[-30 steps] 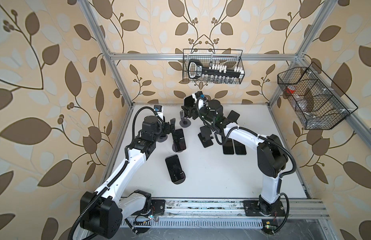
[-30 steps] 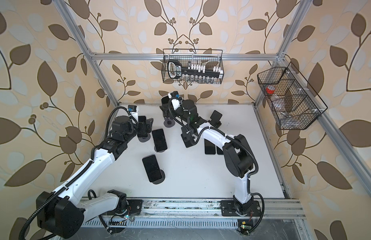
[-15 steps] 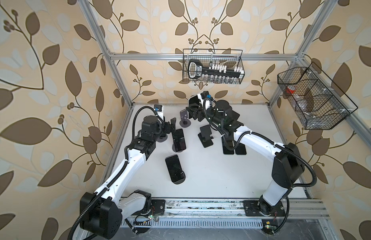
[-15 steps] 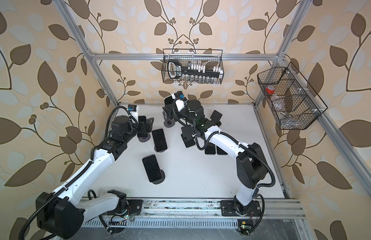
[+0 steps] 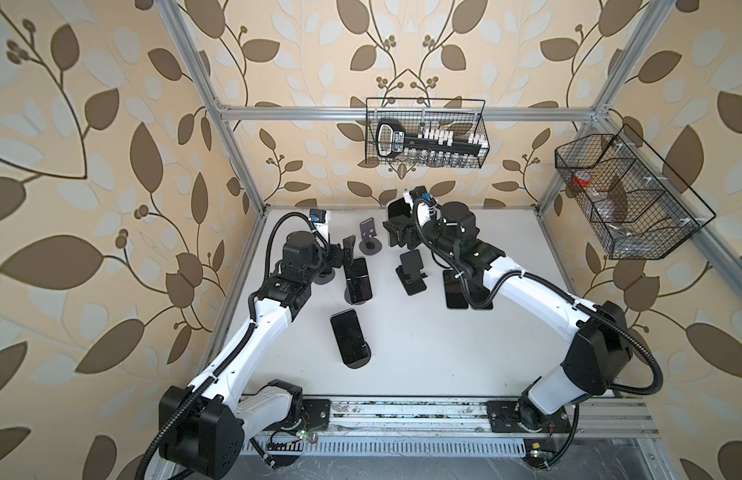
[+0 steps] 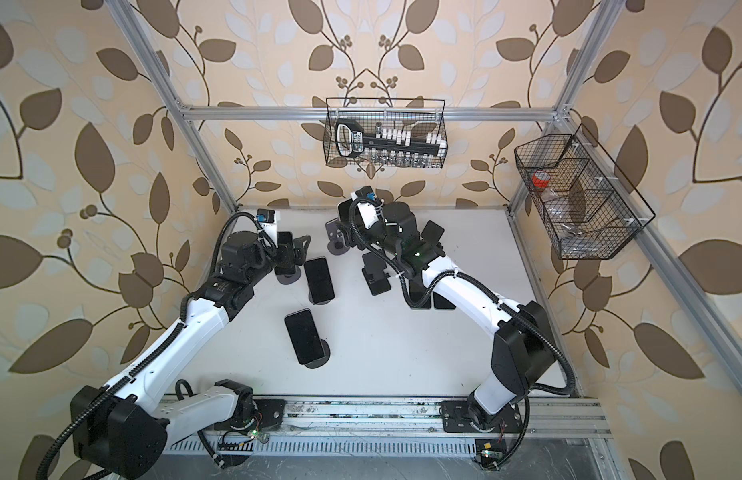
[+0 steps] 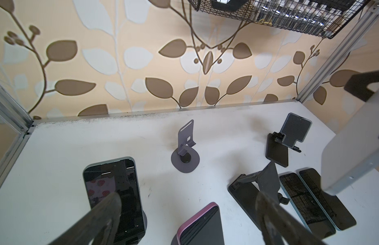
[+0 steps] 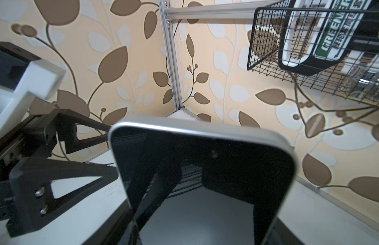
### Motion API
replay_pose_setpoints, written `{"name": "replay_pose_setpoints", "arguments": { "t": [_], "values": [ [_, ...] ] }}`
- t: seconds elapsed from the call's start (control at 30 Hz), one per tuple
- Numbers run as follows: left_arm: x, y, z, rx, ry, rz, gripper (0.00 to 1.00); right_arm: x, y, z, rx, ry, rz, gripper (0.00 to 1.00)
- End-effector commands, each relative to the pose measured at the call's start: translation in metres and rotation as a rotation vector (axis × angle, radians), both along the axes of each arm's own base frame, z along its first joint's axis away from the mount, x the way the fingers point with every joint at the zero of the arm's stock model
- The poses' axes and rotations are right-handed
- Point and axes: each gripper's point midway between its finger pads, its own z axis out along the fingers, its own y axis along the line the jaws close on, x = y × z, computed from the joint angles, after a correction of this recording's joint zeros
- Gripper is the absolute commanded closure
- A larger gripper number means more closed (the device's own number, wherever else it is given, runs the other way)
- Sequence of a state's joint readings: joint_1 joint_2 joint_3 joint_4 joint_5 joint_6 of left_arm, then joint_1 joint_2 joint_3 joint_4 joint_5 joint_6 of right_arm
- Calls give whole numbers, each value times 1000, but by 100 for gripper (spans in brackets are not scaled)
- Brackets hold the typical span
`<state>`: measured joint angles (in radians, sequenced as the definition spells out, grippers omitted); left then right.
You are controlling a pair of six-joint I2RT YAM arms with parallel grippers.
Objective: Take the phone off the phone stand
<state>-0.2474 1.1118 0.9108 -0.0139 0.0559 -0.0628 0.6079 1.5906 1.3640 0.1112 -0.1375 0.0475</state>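
The phone point(image 8: 205, 169) is clamped in the closed right gripper point(image 5: 396, 237), lifted near the empty purple stand point(image 7: 185, 146); removal seems done, only set-down is left. The left gripper point(image 7: 187, 201) is held wide, empty.

Right tool point(image 5: 400, 237) carrying phone point(image 8: 237, 169) shifted right, elbow point(image 5: 598, 345) swung outward

The silver-edged glass phone point(image 8: 205, 169) is black; between the black left fingers point(image 7: 99, 216), a pink-rimmed dark slab phone point(image 7: 202, 227) shows.
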Motion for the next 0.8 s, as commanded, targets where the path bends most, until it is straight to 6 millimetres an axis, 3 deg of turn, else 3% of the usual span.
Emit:
{"name": "replay_pose_setpoints", "arguments": {
  "t": [0.0,0.2,0.4,0.6,0.77],
  "values": [
    [-3,-3,15,-11,-57,-20,1,-13,-17,15,-12,-5,-18,35],
    [-3,-11,23,-29,-67,-63,1,-30,-54,15,-44,38,-93,38],
    [-9,-34,31,-146,-91,-174,1,-33,-101,-6,-41,159,-174,41],
    [-17,-69,31,-161,-92,-311,1,-28,-153,-37,-89,277,-313,42],
    [-30,-113,25,-143,-77,-446,1,-23,-192,-50,-104,332,-402,42]
  ]
}}
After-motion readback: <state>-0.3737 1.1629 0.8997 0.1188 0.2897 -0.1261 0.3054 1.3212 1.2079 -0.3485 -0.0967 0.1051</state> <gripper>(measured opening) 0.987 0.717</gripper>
